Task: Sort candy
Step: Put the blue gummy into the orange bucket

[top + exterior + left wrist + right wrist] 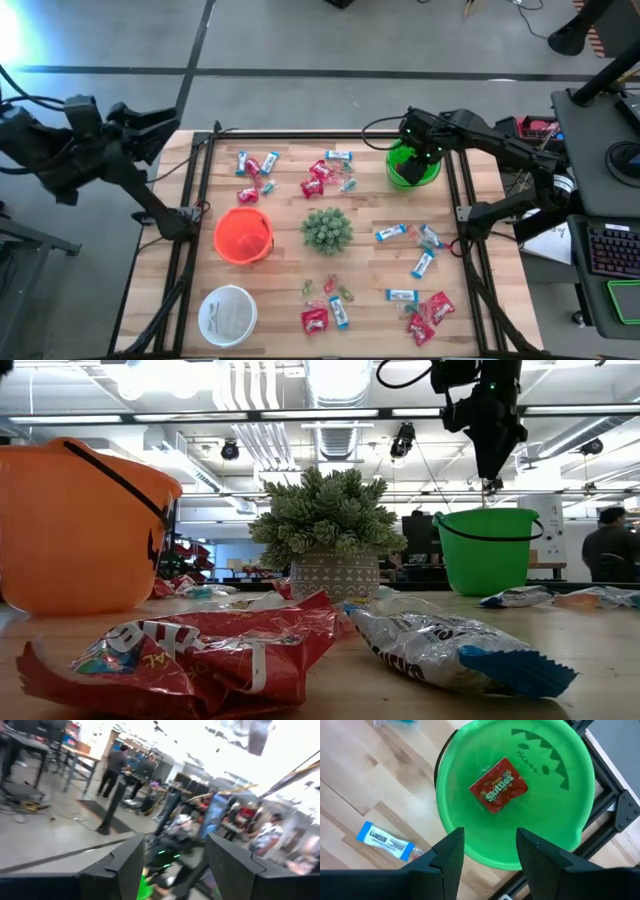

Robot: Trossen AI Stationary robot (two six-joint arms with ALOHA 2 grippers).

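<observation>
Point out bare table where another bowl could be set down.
Bare wood lies between the white bowl and the plant, and between the plant and the green bucket. The near right corner, around the red packets, is crowded.

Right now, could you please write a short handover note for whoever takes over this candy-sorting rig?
Right gripper: fingers open, empty, above the green bucket.
Left gripper: open, empty, parked off the table's left edge.
Done: one red packet lies in the green bucket.
Left: the other candy is scattered over the table around the plant; nothing visible in the orange bucket or white bowl.
</observation>
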